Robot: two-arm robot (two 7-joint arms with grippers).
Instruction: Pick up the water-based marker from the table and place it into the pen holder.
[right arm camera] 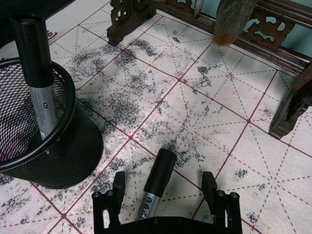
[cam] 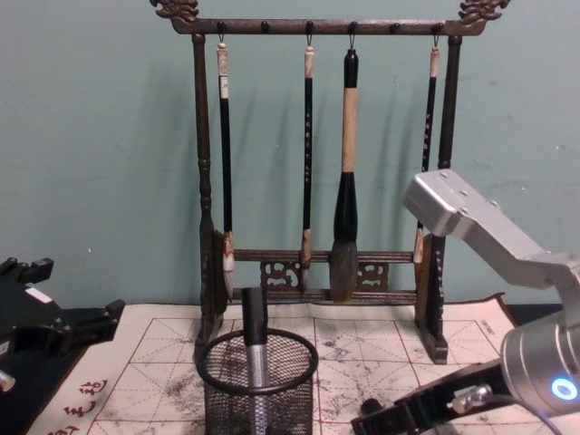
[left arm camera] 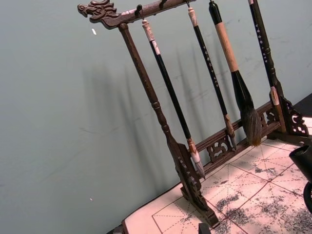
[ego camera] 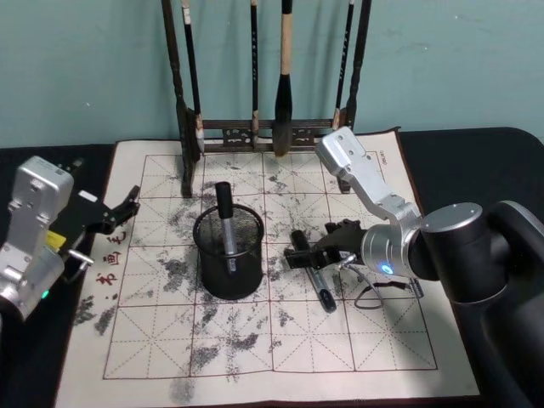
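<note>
While the left gripper (ego camera: 119, 211) sits off by the mat's left edge, the right gripper (right arm camera: 164, 179) is down low over the cream mat (ego camera: 280, 340). Its 2 black fingers (right arm camera: 118, 185) are spread wide to either side of the water-based marker (right arm camera: 160, 170), with a gap on each side and nothing held. That marker lies flat on the red-gridded, ink-smudged surface, with a smooth round black cap and a grey printed barrel. It is near the pen holder (ego camera: 228, 272), on its right. This round black wire-mesh cup with a solid rim stands upright, and 1 second marker (ego camera: 225, 217) stands inside it, cap up. A dark carved wooden brush rack (cam: 204, 181) with 4 hanging brushes (cam: 345, 199) stands behind, on the table (ego camera: 476, 153).
</note>
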